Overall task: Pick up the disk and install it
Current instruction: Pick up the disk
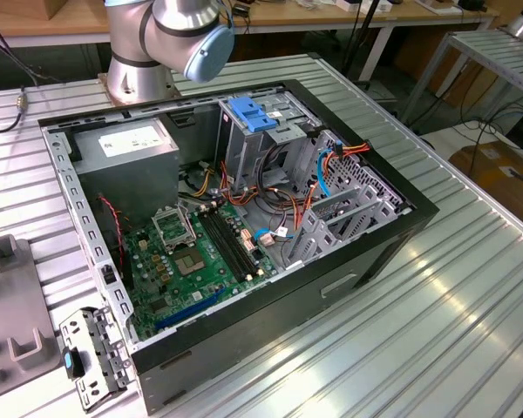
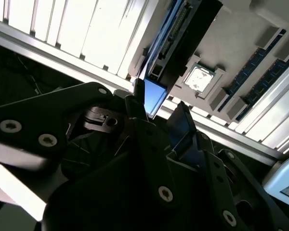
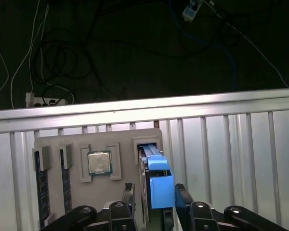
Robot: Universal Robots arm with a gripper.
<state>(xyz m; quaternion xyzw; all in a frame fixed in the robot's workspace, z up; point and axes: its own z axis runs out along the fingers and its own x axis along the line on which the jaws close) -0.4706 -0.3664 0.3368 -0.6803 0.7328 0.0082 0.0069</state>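
Table (image 1: 471, 287) of ribbed metal carries it all. At the exterior view's left edge sits a grey moulded piece (image 1: 9, 296), and just beside it a loose metal bracket (image 1: 91, 353) with a blue tab. Next comes the open computer case (image 1: 261, 326), lying on its side with the inside up: the grey power-supply box (image 1: 126, 152) toward the far left corner, the green motherboard (image 1: 196, 252) in front of it, then the metal drive cage (image 1: 244, 148) topped by a blue handle (image 1: 248, 113), and orange and blue cables (image 1: 349, 150) toward the exterior view's right. My arm's base (image 1: 139, 52) stands on the table behind the case. In the first wrist view I look down on a grey tray (image 3: 125, 137) resting on the table; it holds memory sticks (image 3: 41, 187) in their grooves, a processor (image 3: 99, 162) in its square pocket, and then the disk (image 3: 159, 166), standing on edge in its slot with the blue carrier frame's end facing me. My hand (image 3: 155, 188) straddles that end at a narrow spread, one of my fingers (image 3: 131, 192) on each side, close beside the frame with a thin gap showing, so nothing is gripped. The second wrist view shows the same from below: the disk (image 2: 183, 33) in the tray (image 2: 241, 38), my hand (image 2: 156, 103) around its blue end.
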